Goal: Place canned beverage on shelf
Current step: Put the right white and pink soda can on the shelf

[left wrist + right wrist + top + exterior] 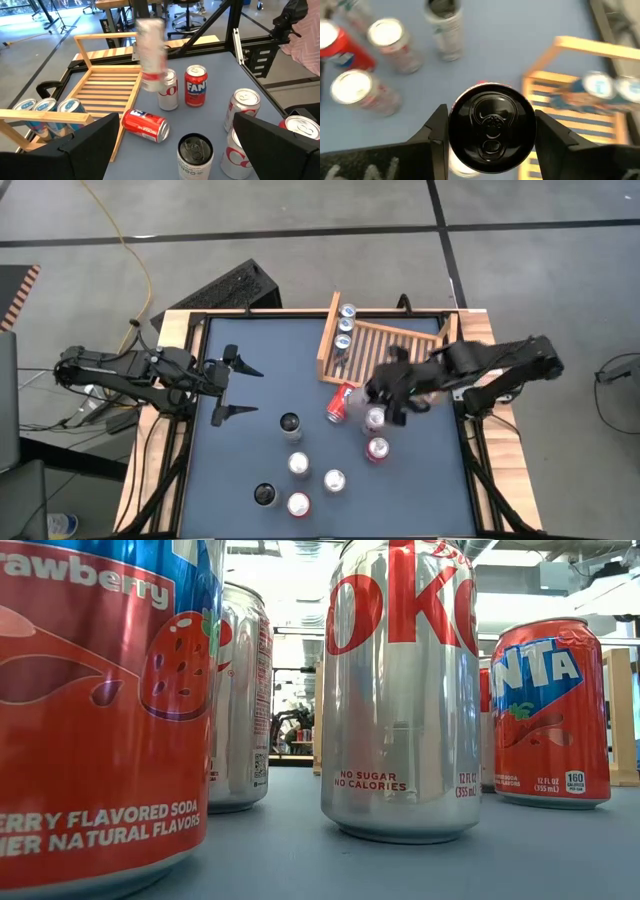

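Observation:
My right gripper (396, 388) is shut on a silver can with a black top (492, 129), clear of the table, just near of the wooden shelf (400, 340). The same can shows upright and blurred in the left wrist view (151, 55). The shelf rests flat at the table's far right, with three blue cans (345, 326) standing at its left end. A red can (340, 402) lies on its side beside the shelf's near edge. My left gripper (232, 388) is open and empty at the table's left. My right gripper pinches the can's two opposite sides (451, 131) between its two fingers (436, 135), just below the top rim. The fingers come from above and point down. The can hangs upright below them, lifted clear of the table.
Several cans stand on the blue table top near of the shelf: a silver one (373, 420), a red one (377, 448), a black-topped closed one (290, 423) and others nearer (298, 464). The low view shows them close up (405, 690).

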`<move>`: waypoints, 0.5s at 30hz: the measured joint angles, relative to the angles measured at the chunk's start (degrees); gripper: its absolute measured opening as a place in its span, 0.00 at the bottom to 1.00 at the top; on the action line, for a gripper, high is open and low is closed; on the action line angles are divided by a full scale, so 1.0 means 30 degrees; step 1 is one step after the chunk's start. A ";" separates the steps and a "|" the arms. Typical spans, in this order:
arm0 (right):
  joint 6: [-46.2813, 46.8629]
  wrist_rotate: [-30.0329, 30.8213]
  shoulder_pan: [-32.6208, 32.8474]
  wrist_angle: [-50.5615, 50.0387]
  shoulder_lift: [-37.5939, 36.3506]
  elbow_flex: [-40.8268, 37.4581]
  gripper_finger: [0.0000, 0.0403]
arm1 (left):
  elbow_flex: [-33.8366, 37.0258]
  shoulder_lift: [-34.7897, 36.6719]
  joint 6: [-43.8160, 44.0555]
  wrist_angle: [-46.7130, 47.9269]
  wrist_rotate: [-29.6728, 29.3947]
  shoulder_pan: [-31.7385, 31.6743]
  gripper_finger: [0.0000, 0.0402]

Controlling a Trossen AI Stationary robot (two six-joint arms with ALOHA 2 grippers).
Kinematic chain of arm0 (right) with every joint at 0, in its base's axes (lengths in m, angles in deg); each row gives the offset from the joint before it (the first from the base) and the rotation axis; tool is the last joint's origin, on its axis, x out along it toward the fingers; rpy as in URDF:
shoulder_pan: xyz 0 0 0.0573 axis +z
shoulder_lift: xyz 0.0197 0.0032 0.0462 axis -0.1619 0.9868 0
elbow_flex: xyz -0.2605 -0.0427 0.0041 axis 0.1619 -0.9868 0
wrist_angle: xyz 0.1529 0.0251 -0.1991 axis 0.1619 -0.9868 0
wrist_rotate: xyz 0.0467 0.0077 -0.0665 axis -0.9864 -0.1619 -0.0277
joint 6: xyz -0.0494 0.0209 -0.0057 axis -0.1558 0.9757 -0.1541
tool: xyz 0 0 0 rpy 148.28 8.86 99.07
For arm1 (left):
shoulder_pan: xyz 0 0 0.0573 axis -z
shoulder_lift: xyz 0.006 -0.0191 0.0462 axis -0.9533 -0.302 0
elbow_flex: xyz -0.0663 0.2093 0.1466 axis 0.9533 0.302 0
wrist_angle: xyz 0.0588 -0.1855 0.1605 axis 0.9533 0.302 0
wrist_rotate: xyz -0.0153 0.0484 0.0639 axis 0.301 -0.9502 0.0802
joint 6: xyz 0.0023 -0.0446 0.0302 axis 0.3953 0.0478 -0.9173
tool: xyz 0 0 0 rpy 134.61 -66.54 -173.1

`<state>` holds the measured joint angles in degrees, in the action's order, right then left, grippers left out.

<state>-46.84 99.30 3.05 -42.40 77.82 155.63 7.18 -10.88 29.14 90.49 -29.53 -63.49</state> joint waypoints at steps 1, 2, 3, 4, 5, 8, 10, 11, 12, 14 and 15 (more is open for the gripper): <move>-0.0004 0.0286 -0.0447 -0.0535 -0.0465 0.0009 0.44 | 0.0000 -0.0006 0.0000 -0.0005 0.0004 0.0000 0.95; -0.0011 0.0446 -0.0976 -0.1178 -0.0864 0.0009 0.44 | 0.0000 -0.0003 0.0000 0.0005 -0.0002 0.0000 0.95; -0.0021 0.0515 -0.1602 -0.1818 -0.1224 0.0009 0.44 | 0.0000 -0.0007 0.0000 -0.0001 -0.0002 0.0000 0.95; -0.0028 0.0531 -0.2266 -0.2389 -0.1509 0.0009 0.44 | 0.0000 0.0000 -0.0009 -0.0007 -0.0002 0.0000 0.95; -0.0173 0.0552 -0.2975 -0.2864 -0.1719 0.0009 0.44 | 0.0000 -0.0001 -0.0015 0.0005 -0.0002 0.0000 0.95; -0.1746 0.0897 -0.5132 -0.3892 -0.2107 0.0009 0.44 | 0.0000 0.0000 -0.0026 0.0000 -0.0074 0.0000 0.95; -0.3129 0.0879 -0.6761 -0.3879 -0.2309 0.0009 0.44 | 0.0000 0.0000 -0.0029 0.0005 -0.0140 0.0000 0.95; -0.3724 0.0668 -0.7678 -0.3717 -0.2417 0.0009 0.44 | 0.0000 0.0000 -0.0036 0.0023 -0.0140 0.0000 0.95; -0.4389 0.0255 -0.8595 -0.3627 -0.2469 0.0009 0.44 | 0.0000 0.0000 -0.0036 0.0074 -0.0141 0.0000 0.95; -0.5639 -0.0877 -1.0471 -0.3643 -0.2514 0.0009 0.44 | 0.0000 0.0000 -0.0036 0.0235 -0.0140 0.0000 0.95; -0.6282 -0.1499 -1.1355 -0.3627 -0.2514 0.0009 0.44 | 0.0000 0.0000 -0.0040 0.0319 -0.0140 0.0000 0.95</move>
<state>-65.69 94.80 -31.02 -53.28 70.27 155.66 7.18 -10.88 29.02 91.45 -29.95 -63.49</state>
